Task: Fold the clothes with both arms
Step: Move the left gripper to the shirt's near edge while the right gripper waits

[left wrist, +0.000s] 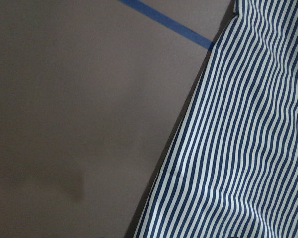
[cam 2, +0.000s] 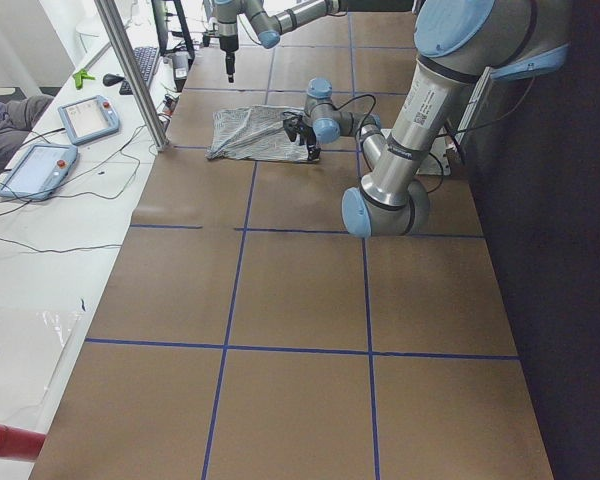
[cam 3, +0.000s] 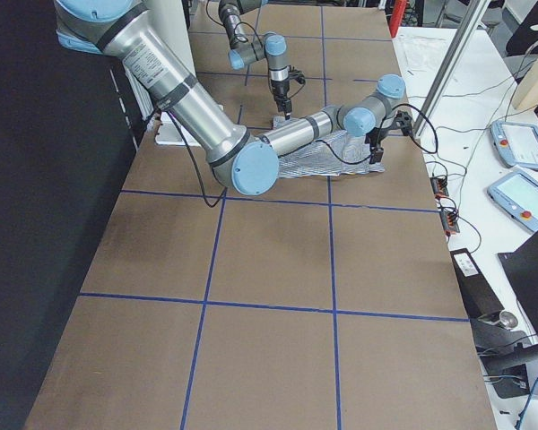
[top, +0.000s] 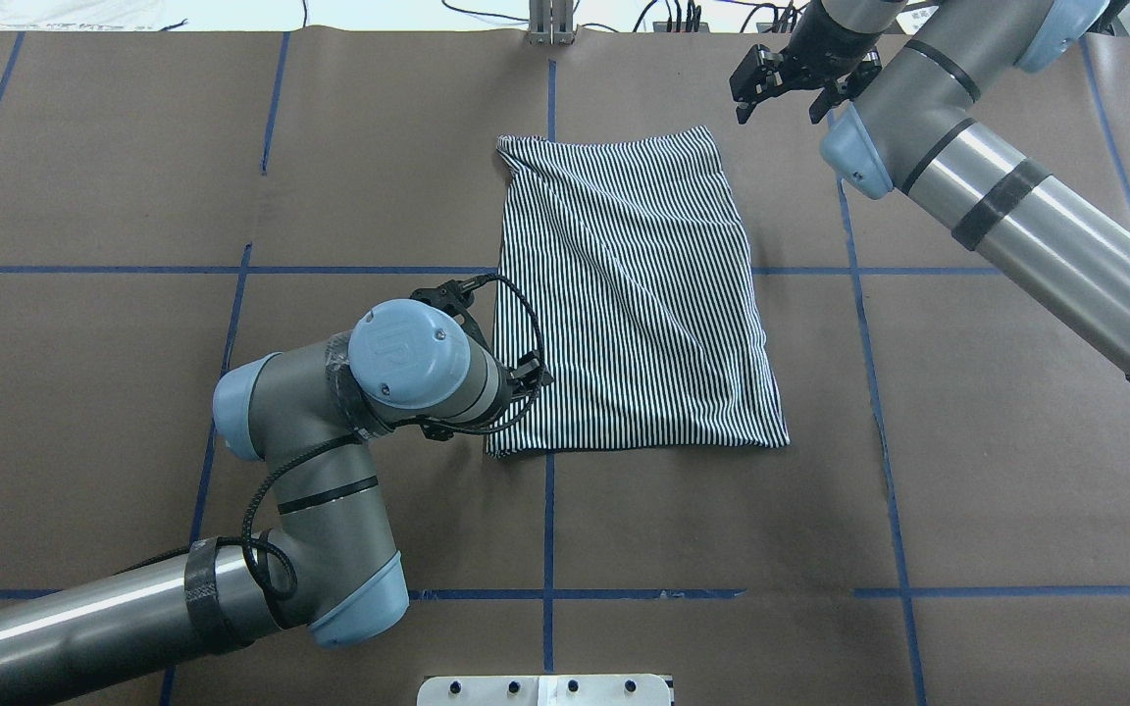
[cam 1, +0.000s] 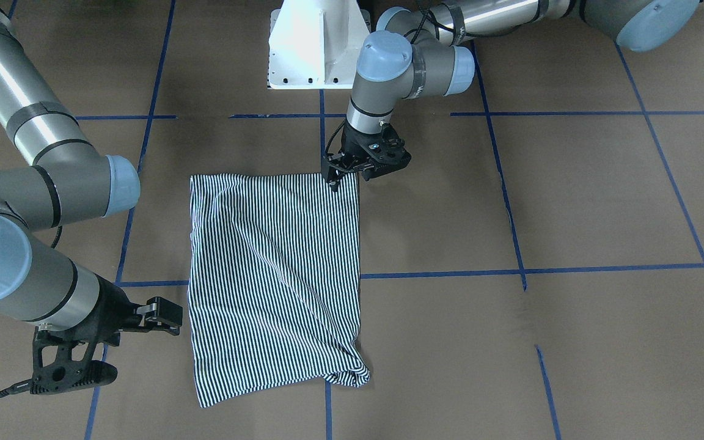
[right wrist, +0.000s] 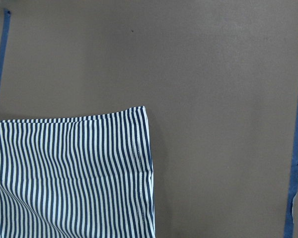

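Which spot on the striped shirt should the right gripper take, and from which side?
The far right corner of the shirt: it lies flat, with two straight edges meeting, and the right gripper hangs open just outside it. Come in from the right, over bare table, probably pinching across the side edge.

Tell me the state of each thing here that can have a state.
Shirt, folded to a rectangle, flat on the table, creased diagonally.
Left end effector, at a shirt corner; open.
Right end effector, open, empty, beside another corner.
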You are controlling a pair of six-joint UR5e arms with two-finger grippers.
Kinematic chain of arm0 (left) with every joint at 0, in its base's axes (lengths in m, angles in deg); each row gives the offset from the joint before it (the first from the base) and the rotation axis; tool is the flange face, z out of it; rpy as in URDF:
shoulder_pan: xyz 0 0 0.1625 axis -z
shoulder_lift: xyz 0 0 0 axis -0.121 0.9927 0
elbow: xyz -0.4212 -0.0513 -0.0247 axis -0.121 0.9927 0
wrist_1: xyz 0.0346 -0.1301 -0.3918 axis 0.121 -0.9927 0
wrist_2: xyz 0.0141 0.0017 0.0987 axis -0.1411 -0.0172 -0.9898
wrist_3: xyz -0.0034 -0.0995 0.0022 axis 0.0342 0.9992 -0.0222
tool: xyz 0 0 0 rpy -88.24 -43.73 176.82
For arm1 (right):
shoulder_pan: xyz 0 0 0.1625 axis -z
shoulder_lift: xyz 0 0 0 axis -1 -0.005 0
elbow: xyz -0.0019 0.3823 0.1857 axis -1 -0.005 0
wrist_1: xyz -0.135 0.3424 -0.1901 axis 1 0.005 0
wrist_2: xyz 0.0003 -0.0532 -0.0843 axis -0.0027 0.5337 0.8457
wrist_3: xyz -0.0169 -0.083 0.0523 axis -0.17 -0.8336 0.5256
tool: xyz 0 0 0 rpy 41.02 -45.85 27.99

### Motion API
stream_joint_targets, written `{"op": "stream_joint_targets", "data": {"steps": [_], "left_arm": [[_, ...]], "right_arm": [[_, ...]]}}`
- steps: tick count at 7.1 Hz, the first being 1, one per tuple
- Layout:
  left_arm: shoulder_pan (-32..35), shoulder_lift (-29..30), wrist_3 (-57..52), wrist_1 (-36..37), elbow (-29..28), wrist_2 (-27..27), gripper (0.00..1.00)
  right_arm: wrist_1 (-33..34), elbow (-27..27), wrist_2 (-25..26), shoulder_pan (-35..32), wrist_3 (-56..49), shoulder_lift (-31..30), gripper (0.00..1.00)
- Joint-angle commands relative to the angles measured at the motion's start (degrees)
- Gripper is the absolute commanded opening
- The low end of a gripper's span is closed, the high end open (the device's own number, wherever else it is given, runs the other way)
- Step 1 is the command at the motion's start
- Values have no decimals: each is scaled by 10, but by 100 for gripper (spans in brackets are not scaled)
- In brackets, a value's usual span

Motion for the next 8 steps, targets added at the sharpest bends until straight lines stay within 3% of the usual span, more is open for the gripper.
{"op": "stream_joint_targets", "data": {"steps": [1, 3, 5, 7, 8], "left_arm": [[-17, 4, 8, 21, -6, -9, 83], [-17, 5, 8, 34, -3, -9, 75], [-17, 8, 8, 34, -4, -8, 59], [-17, 9, 8, 34, -5, -9, 7], [-17, 8, 8, 34, -5, -9, 0]], "right_arm": [[0, 0, 0, 0, -1, -3, 100], [0, 0, 0, 0, -1, -3, 100], [0, 0, 1, 0, -1, -4, 100], [0, -1, 2, 0, -1, -7, 100], [0, -1, 2, 1, -1, -8, 100]]}}
